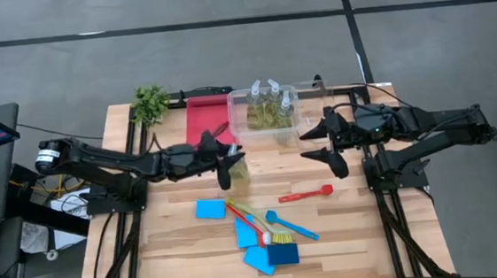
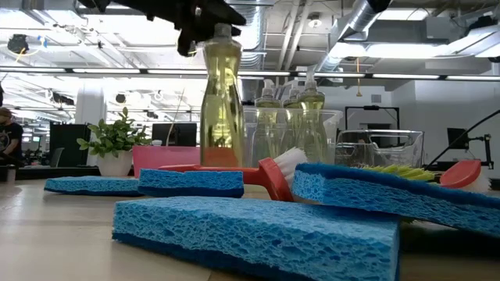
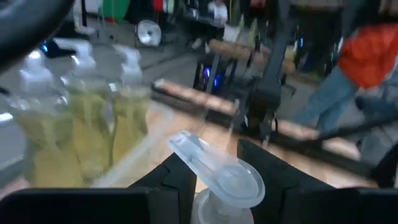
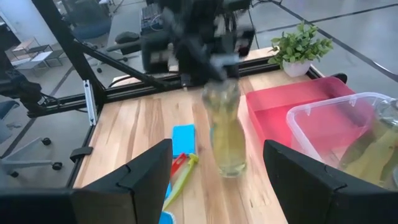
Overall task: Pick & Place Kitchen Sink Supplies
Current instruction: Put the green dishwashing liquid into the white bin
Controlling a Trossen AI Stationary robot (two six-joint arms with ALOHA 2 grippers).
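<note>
My left gripper [image 1: 229,162] is shut on a clear bottle of yellow-green liquid [image 1: 237,170], just near the clear bin [image 1: 238,100], which holds three more bottles [image 1: 270,111]. In the low view this bottle [image 2: 220,101] stands upright under the gripper [image 2: 205,23], its base hidden behind the sponges. My right gripper [image 1: 308,145] is open and touches nothing, on the bin's right, facing the held bottle [image 4: 225,130]. Several blue sponges [image 1: 210,209] and red [image 1: 306,192], blue [image 1: 291,225] and yellow brushes [image 1: 253,217] lie on the table nearer the front. My left gripper pinches the bottle just under its pump top [image 3: 214,173], one finger [image 3: 177,180] on each side of the neck, coming level from the table's left. The bottle hangs upright below the fingers. I cannot tell whether its base touches the table.
A red tray [image 1: 207,116] lies left of the bin and a small green plant [image 1: 150,102] stands at the far left corner. A darker sponge [image 1: 282,253] sits near the front edge. People show in the room beyond the table.
</note>
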